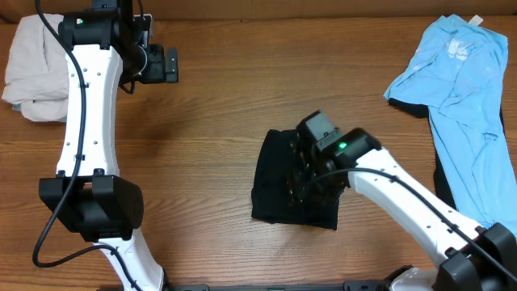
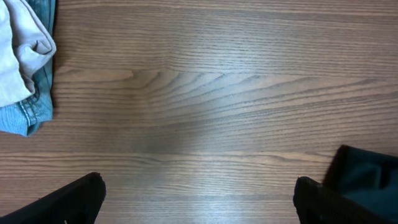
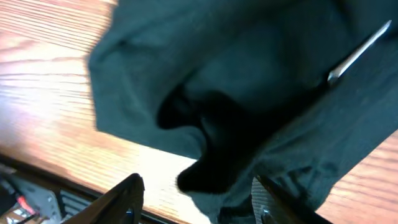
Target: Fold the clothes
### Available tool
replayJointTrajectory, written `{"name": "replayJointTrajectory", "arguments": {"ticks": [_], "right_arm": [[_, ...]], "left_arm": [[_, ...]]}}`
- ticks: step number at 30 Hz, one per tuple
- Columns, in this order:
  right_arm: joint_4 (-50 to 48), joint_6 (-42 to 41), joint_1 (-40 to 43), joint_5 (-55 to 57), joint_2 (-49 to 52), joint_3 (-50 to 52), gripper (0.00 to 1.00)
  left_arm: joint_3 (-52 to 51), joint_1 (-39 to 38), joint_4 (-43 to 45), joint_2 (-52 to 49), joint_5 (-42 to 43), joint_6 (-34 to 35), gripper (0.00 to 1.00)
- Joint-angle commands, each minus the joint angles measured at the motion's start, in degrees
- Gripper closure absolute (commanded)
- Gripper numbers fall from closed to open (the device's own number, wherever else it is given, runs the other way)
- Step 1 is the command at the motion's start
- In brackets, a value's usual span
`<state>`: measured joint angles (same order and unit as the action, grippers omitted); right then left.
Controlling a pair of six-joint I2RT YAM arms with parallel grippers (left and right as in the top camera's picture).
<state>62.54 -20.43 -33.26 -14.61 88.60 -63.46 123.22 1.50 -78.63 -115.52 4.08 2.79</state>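
The black T-shirt (image 1: 283,182) is seen folded into a compact bundle near the middle of the table (image 1: 226,113), its small white label (image 3: 357,55) caught by the right wrist camera. The right gripper (image 3: 196,199) is poised low over it, jaws parted, a fold of fabric bulging between them (no grip can be made out). The left gripper (image 2: 199,205) is spread wide over bare wood. The light blue shirt (image 1: 460,89) is laid at the right edge
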Motion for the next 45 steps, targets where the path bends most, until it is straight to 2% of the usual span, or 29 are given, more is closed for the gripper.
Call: {"name": "replayJointTrajectory", "arguments": {"ticks": [1, 3, 10, 20, 27, 33, 34, 37, 38, 40, 42, 44, 45], "right_arm": [[-1.0, -7.5, -1.3, 2.4, 0.1, 2.9, 0.44], [-1.2, -8.4, -1.3, 2.8, 0.1, 3.7, 0.48], [-0.5, -9.9, -1.3, 3.7, 0.0, 4.0, 0.96], [8.9, -9.2, 7.7, 4.0, -1.5, 4.3, 0.96], [8.2, -6.9, 14.9, 4.7, -1.5, 9.2, 0.96], [3.1, -4.6, 21.9, 2.3, -1.5, 16.1, 0.96], [2.6, -4.6, 22.6, 2.1, -1.5, 16.2, 0.91], [1.8, -4.6, 23.5, 1.4, -1.5, 14.9, 0.59], [1.8, -4.6, 23.8, 1.5, -1.5, 12.9, 0.35], [2.4, -4.6, 24.3, 1.5, -1.5, 9.8, 0.18], [3.4, -4.6, 25.0, 1.7, -1.5, 6.4, 0.11], [4.3, -3.3, 26.0, 1.7, -1.5, 1.8, 0.09], [4.6, -3.3, 26.5, 1.7, -1.5, -0.2, 0.04]], "left_arm": [[-0.3, 0.0, -0.6, -0.7, 0.4, -0.9, 0.0], [-0.3, 0.0, -0.7, -0.7, 0.4, -0.9, 0.0], [-0.3, 0.0, -0.9, -0.7, 0.5, -0.9, 0.0], [-0.3, 0.0, -1.3, -0.8, 0.4, -1.1, 0.0], [-2.4, -0.1, -1.3, -1.0, 0.5, -1.4, 0.0], [-7.8, -0.6, 1.0, -1.0, 0.6, -1.6, 0.0], [-8.8, -0.7, 1.6, -1.0, 0.9, -1.6, 0.0], [-11.8, -1.6, 3.7, -1.0, 4.2, -3.7, 0.0], [-13.2, -2.4, 4.8, -1.0, 5.5, -4.2, 0.0], [-13.8, -3.8, 5.3, -1.0, 6.1, -4.6, 0.0], [-13.9, -5.6, 5.2, -1.0, 6.3, -5.5, 0.0], [-13.9, -8.9, 5.0, -1.0, 8.1, -6.8, 0.0], [-14.0, -10.4, 4.8, -1.0, 8.6, -7.3, 0.0]]}}
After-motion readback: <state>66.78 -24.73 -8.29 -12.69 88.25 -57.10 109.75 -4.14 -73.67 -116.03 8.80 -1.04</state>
